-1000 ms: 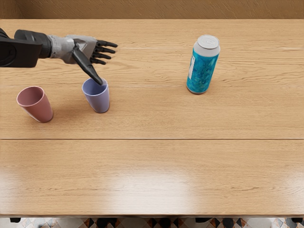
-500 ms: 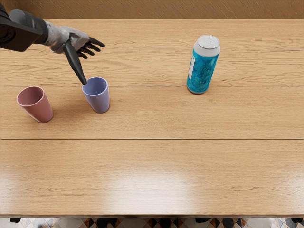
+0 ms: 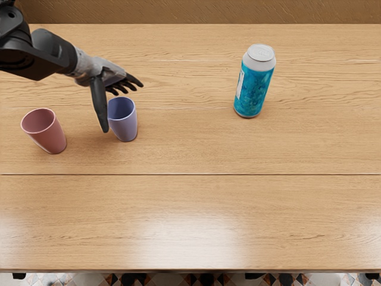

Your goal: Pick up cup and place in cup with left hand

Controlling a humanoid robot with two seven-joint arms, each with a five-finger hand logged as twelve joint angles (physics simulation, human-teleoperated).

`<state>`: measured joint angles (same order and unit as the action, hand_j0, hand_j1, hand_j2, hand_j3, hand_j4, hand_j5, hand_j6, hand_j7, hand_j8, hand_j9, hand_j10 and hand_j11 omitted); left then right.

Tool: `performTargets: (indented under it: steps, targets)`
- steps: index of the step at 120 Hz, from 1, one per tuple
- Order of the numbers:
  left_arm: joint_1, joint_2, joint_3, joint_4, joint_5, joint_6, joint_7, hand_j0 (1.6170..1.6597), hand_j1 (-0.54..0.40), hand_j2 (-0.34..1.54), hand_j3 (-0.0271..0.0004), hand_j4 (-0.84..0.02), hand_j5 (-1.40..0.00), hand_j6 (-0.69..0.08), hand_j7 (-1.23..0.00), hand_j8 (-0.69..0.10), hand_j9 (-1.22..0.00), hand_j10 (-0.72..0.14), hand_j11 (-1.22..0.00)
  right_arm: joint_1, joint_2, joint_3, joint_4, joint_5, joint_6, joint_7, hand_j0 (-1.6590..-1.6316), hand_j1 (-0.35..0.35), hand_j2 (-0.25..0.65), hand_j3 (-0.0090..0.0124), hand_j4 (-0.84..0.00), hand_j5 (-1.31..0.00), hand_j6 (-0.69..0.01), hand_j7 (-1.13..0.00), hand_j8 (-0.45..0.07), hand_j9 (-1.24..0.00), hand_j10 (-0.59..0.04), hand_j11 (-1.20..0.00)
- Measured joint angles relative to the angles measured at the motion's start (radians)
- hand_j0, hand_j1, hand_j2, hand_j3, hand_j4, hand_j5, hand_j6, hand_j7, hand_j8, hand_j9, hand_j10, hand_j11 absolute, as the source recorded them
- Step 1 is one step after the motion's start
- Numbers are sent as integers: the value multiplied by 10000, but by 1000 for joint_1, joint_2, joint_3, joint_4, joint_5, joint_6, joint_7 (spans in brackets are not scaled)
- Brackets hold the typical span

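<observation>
In the head view, the can, upright at the upper right of the frame, has a teal patterned body, a silver top and a white label panel down its left side; any print there is too small to read. The purple cup, left of centre in the upper half, is a plain, smooth tumbler, upright and open-topped, wider at the rim than at the base. The pink cup, of similar shape, stands near the left edge, a pale streak low on its left side. Both cups and the can stand on the bench of light wood planks. The left robot hand, at the upper left, is open and holds nothing: its fingers reach out above the purple cup's rim and its thumb points down along that cup's left side; whether they touch, I cannot tell.
</observation>
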<state>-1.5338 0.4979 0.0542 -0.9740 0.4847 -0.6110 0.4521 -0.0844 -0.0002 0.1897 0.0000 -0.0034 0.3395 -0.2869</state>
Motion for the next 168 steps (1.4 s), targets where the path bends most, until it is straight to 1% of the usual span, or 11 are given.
performTargets:
  steps: [6,20,45,62,78,86,116,140,168]
  targets:
    - [-3,-1,7,-8,2,0,-2,16581,3289,34,0,-195,-224,-202,-223,-199,-222,-22,-223,0,0,0,0,0,0,0,-16581,-3479,-12,0,2,8,68,0,52,6,37,4]
    - [-27,2,14,-17,9,0,-5,16581,3287,35,0,-195,-226,-201,-225,-198,-224,-95,-224,0,0,0,0,0,0,0,-16581,-3479,-12,0,2,8,68,0,52,6,37,4]
    - [-34,1,22,-21,37,0,-7,16581,3286,35,0,-195,-227,-201,-226,-198,-225,-155,-225,0,0,0,0,0,0,0,-16581,-3479,-12,0,2,8,67,0,52,5,37,4]
    - [-34,-14,45,-21,103,8,-26,16581,3278,37,0,-202,-236,-208,-235,-205,-234,-179,-234,0,0,0,0,0,0,0,-16581,-3479,-12,0,2,8,67,0,52,6,37,4]
    - [-31,-25,57,-22,139,56,-32,16581,3258,40,0,-219,-258,-225,-257,-222,-256,-205,-255,0,0,0,0,0,0,0,-16581,-3479,-12,0,2,8,67,0,52,6,37,4]
    - [-31,-26,61,-33,152,81,-34,16581,3222,47,0,-249,-298,-256,-296,-253,-296,-238,-295,0,0,0,0,0,0,0,-16581,-3479,-12,0,2,8,67,0,52,6,37,4]
    - [-27,-48,121,-70,183,213,-35,16581,3031,81,0,-410,-506,-418,-505,-415,-504,-403,-503,0,0,0,0,0,0,0,-16581,-3479,-12,0,2,8,68,0,52,6,37,4]
    - [-23,-76,158,-76,189,276,-35,16581,2749,130,0,-646,-812,-654,-811,-651,-810,-640,-809,0,0,0,0,0,0,0,-16581,-3479,-12,0,2,8,68,0,52,6,37,4]
    - [-22,-95,192,-77,186,317,-36,16581,2450,181,0,-895,-1137,-904,-1136,-901,-1135,-891,-1134,0,0,0,0,0,0,0,-16581,-3479,-12,0,2,8,67,0,52,5,37,4]
